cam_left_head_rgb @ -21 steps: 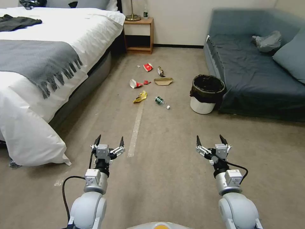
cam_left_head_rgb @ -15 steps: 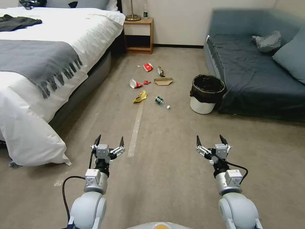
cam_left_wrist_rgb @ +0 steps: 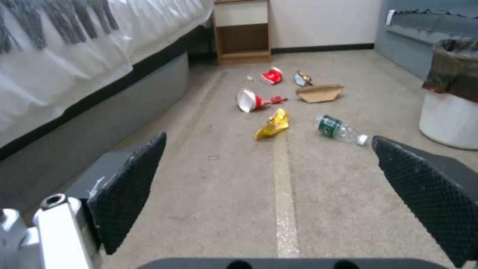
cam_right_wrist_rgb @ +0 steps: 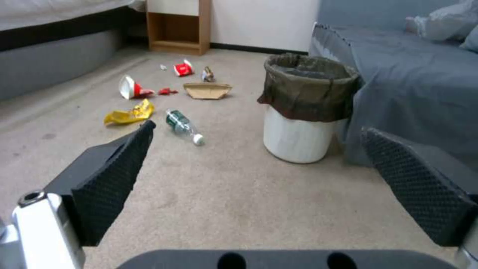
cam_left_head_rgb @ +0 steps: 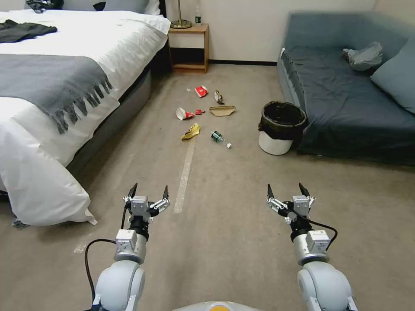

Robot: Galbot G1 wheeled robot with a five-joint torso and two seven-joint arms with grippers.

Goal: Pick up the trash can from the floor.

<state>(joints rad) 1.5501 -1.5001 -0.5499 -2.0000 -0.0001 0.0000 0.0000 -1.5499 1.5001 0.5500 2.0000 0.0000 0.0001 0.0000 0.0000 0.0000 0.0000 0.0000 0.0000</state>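
The trash can (cam_left_head_rgb: 282,128) is seen right of centre in the head view, upright on the floor (cam_left_head_rgb: 225,207) with its black liner folded over the rim, and it is set against the front edge of the blue sofa (cam_left_head_rgb: 354,103). Its long axis is held vertical, so the round wall is presented to a sideways approach.

The right pincer (cam_left_head_rgb: 288,192) is held low in the lower right of the frame, its fingers spread wide and nothing gripped. The left pincer (cam_left_head_rgb: 148,193) is held likewise in the lower left, also spread wide and empty. Both are kept well apart from the can.

The can is placed ahead of the right pincer and almost in line with it, while from the left pincer it lies ahead and far across to the right. The right arm is therefore judged the nearer one. Litter, a bottle (cam_left_head_rgb: 218,138) among it, is scattered on the carpet left of the can, beside a pale tape strip (cam_left_head_rgb: 185,175).
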